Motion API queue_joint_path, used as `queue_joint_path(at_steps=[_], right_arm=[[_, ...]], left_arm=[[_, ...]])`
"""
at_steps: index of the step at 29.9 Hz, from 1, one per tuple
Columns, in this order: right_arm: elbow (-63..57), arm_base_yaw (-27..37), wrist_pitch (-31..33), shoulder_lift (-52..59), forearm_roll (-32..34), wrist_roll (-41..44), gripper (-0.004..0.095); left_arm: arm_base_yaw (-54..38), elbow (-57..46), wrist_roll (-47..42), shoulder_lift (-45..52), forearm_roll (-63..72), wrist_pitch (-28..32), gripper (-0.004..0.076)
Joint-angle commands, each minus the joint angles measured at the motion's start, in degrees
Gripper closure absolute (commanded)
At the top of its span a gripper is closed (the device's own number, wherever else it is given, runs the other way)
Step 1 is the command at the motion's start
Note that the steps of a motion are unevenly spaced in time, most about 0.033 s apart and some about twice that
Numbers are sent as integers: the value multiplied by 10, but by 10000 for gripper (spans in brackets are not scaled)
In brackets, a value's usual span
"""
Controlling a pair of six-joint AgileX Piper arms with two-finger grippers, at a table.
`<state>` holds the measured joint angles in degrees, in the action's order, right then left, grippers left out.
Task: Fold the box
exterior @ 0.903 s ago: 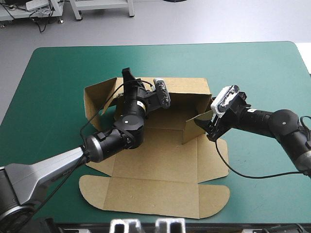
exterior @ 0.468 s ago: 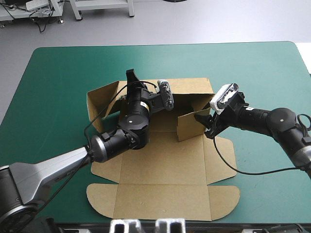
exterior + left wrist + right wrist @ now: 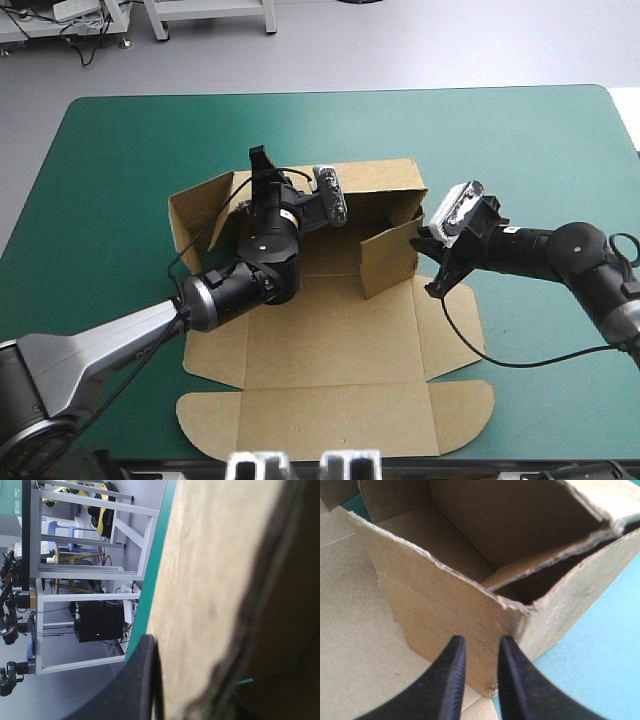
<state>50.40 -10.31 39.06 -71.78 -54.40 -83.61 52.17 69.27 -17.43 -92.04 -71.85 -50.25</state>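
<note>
The brown box (image 3: 340,340) lies mid-table, its back wall and side walls raised and its lid flat toward the front edge. My left gripper (image 3: 258,165) is at the back left corner, shut on the raised board. In the left wrist view the board (image 3: 210,580) fills the space beside one black finger (image 3: 145,680). My right gripper (image 3: 436,280) hovers just outside the raised right wall (image 3: 390,255). Seen from the right wrist, its fingers (image 3: 455,660) stand a narrow gap apart with nothing between them, and the gripper (image 3: 479,642) points at the wall's outer corner (image 3: 445,610).
The lid with its rounded ears (image 3: 330,425) reaches close to the table's front edge. A flat side flap (image 3: 455,320) lies under the right gripper. Bare teal-green cover (image 3: 520,150) surrounds the box at the back and on both sides.
The right gripper's fingers have drawn close together and it has backed slightly off the right wall. The lid has shifted a little toward the front, and the right wall stands more upright.
</note>
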Motion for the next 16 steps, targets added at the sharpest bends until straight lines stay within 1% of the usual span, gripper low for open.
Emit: queue_joint_path(at_steps=[1,7,11,13,14,16], right_arm=[[17,-1,2,13,-20,-10,922],[17,-1,0,13,9,-11,925],[17,-1,-15,13,23,-6,916],[17,-1,-19,13,23,-5,865],[17,-1,-20,13,23,-5,810],[17,-1,-22,13,23,-5,668]], left_arm=[[-1,7,-10,20,4,-7,710],[-1,7,-10,20,3,-7,710],[-1,7,-10,20,2,-7,710],[-1,7,-10,20,2,-7,710],[-1,7,-10,20,2,-7,710],[-1,7,-10,20,2,-7,710]])
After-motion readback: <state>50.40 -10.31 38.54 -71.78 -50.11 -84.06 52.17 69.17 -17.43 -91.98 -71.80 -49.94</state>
